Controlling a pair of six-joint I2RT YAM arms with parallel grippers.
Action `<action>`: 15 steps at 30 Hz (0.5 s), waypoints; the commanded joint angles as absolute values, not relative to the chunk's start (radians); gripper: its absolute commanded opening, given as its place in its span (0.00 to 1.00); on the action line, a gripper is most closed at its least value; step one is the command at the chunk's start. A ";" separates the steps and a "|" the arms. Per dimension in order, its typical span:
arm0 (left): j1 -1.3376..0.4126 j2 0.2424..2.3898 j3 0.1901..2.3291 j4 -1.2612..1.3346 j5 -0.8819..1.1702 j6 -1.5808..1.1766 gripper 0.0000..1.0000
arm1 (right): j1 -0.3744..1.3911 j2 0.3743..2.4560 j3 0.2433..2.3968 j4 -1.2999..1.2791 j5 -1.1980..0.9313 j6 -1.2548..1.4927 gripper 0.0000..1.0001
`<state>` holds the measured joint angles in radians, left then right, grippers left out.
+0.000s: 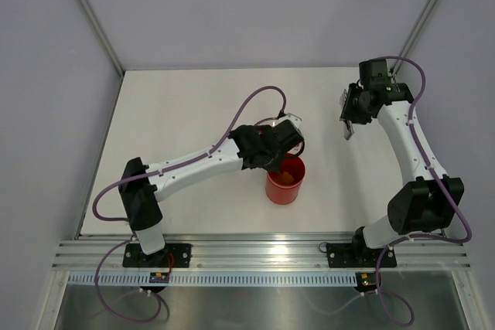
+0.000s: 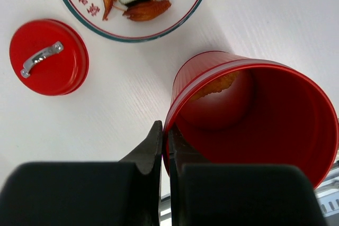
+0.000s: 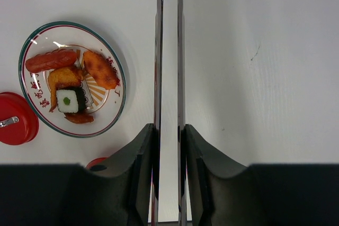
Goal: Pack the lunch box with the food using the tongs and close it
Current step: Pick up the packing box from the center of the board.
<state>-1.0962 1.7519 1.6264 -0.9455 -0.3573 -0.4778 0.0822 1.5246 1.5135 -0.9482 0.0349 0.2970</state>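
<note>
Pinching the lunch box (image 2: 275, 120) by its rim above the desk, the jaws of the left gripper (image 2: 165, 130) are closed; those of the right gripper (image 3: 168, 130) grip the tongs (image 3: 158, 51). The smooth sausage (image 3: 50, 61) on the plate (image 3: 117, 104) may slip from them.

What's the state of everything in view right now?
Lunch box: upright, lid off, one fried piece inside.
Lid: lying flat, handle up.
Plate: holds sausage, roll, fried bits.
Tongs: held, arms nearly together, nothing seen between them.
Left gripper: shut on the Lunch box rim.
Right gripper: shut on the Tongs.
</note>
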 commanded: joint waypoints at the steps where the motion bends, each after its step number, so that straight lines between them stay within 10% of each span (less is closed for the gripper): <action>1: -1.080 1.765 1.767 -0.888 -0.396 -0.443 0.00 | 0.078 1.468 1.509 -0.908 0.038 0.305 0.34; 15: -0.838 1.671 1.786 -0.979 -0.403 -0.428 0.00 | 0.078 1.451 1.509 -0.917 0.046 0.302 0.34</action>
